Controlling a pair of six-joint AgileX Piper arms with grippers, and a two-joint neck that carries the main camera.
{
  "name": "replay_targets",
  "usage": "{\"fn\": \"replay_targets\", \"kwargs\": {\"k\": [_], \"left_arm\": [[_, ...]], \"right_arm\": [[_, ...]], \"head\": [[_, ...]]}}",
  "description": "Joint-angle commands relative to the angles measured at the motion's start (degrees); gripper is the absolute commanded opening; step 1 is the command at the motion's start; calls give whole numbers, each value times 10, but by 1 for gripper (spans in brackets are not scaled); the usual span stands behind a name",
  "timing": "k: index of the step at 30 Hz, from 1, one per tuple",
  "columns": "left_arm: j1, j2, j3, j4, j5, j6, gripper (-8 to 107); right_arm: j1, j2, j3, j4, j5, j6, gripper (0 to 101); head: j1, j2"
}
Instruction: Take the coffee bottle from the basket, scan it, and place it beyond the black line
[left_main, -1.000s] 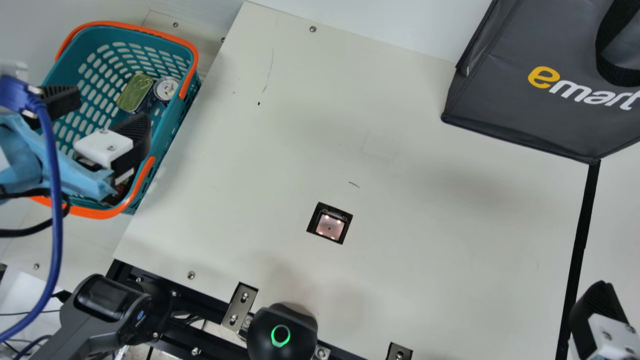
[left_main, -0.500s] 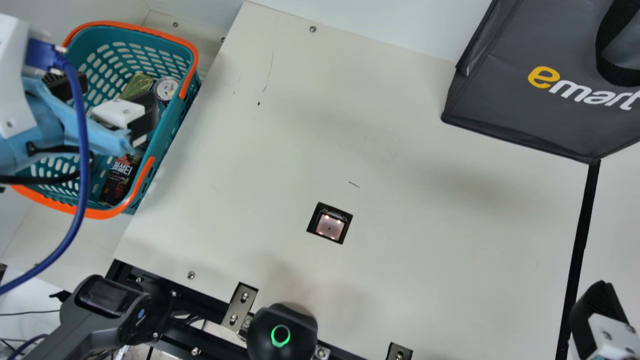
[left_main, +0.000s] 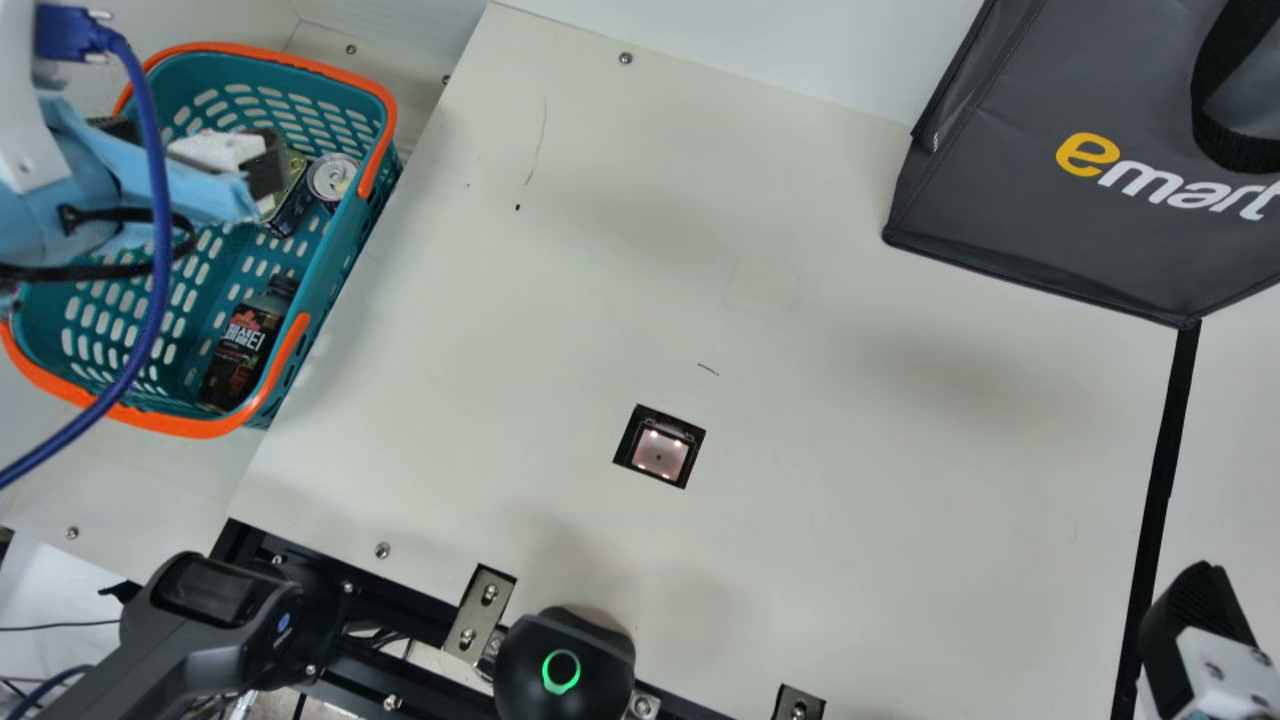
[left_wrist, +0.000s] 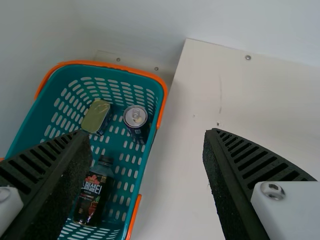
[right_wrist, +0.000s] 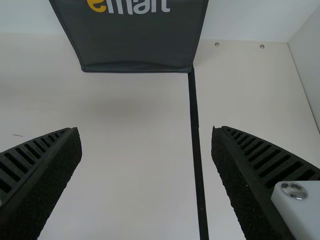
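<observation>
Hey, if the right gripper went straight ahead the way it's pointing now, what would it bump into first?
The right gripper would likely meet the cream table first, short of the dark gray bag, though its downward slant is hard to judge.

Glossy teal plastic basket (left_main: 338, 262).

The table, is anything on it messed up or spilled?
A little: the table has a dark dash near the scanner, plus a dot and a thin line nearer the basket. They look odd on the plain top, maybe scuffs. Nothing looks spilled.
</observation>
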Motion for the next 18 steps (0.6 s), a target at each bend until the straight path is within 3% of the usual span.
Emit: {"fn": "replay_targets", "kwargs": {"k": [1, 18], "left_arm": [[20, 4, -3, -4, -2, 5, 90], [183, 27, -1, -79, -29, 109, 90]], "right_arm": [[0, 0, 0, 0, 0, 0, 91], [0, 0, 0, 0, 0, 0, 91]], "head": [[-15, 1], [-15, 1]]}}
